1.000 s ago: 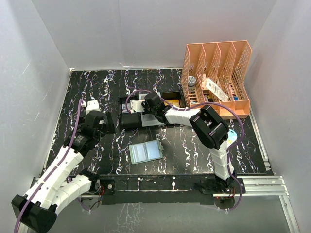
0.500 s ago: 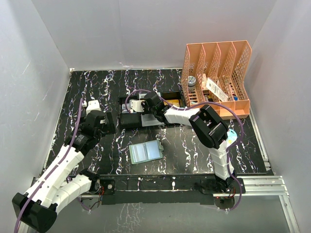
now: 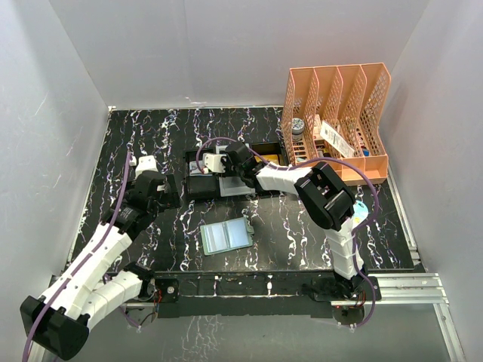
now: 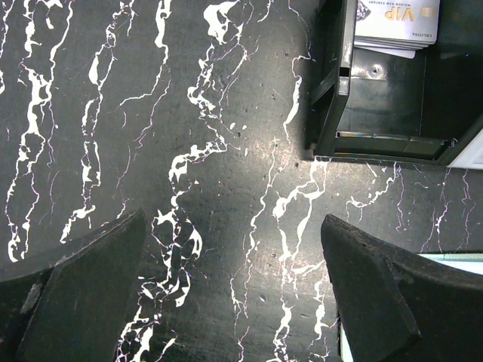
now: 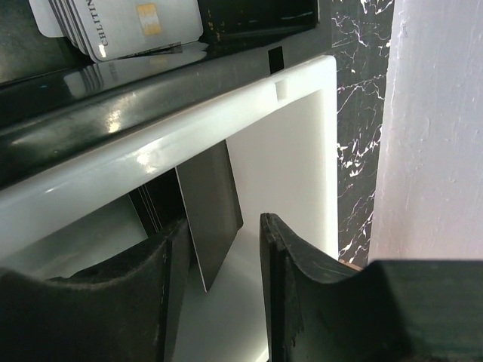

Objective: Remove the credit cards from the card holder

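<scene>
Both grippers have loose jaws: the left gripper (image 4: 232,219) spread wide, the right gripper (image 5: 224,225) around a dark credit card (image 5: 213,204) in the white tray (image 5: 302,151). The card holder (image 3: 225,236) lies open on the table (image 3: 151,128).

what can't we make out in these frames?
- Top view: pockets of the open sage-green soft wallet are too small to tell whether cards remain.
- Right wrist view: the lower edge of the dark grey plastic card in the white rectangular tray shows between the fingers of the right claw, but contact is unclear.
- Top view: that claw's tips are hidden under its own wrist.
- Left wrist view: the white printed cards in the black tray are cut off by the top edge.
</scene>
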You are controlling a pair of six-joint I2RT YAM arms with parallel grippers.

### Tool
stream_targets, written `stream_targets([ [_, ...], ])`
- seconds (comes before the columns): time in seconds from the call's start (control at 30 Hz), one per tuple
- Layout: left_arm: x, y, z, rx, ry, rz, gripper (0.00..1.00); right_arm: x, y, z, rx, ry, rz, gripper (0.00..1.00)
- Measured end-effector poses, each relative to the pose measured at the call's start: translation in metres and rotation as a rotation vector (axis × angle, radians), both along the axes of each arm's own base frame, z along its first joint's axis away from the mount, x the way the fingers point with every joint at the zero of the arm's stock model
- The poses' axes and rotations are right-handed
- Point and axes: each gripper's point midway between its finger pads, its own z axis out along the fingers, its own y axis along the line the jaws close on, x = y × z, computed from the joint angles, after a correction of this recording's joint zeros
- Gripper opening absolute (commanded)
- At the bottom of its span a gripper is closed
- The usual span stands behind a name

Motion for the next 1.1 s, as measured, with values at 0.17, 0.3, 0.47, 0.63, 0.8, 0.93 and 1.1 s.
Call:
stream_targets([
  [0.17, 0.0003, -0.0008, -0.0028, 0.004, 0.013, -0.004, 0.99, 0.0019, -0.0019, 0.0012, 0.001, 0.003, -0.006, 0.43],
  [0.3, 0.0005, -0.0021, -0.0056, 0.005, 0.025, -0.010, 0.99, 0.0018, -0.0015, 0.0020, 0.000, 0.013, -0.004, 0.45],
  [0.47, 0.0007, -0.0027, -0.0082, 0.008, 0.037, -0.012, 0.99, 0.0006, -0.0006, 0.0030, 0.000, 0.032, -0.003, 0.49],
  [0.63, 0.0005, -0.0030, -0.0069, 0.004, 0.031, -0.013, 0.99, -0.0008, 0.0028, 0.0049, 0.012, 0.051, 0.003, 0.52],
  [0.8, 0.0004, -0.0030, -0.0069, 0.004, 0.031, -0.013, 0.99, -0.0042, 0.0032, 0.0020, 0.010, 0.079, 0.015, 0.54],
  [0.93, 0.0004, -0.0031, -0.0069, 0.004, 0.031, -0.013, 0.99, -0.0053, 0.0022, 0.0000, 0.011, 0.093, 0.017, 0.55],
  [1.1, 0.0004, -0.0031, -0.0069, 0.003, 0.032, -0.013, 0.99, -0.0058, 0.0026, -0.0008, 0.028, 0.104, 0.010, 0.56],
])
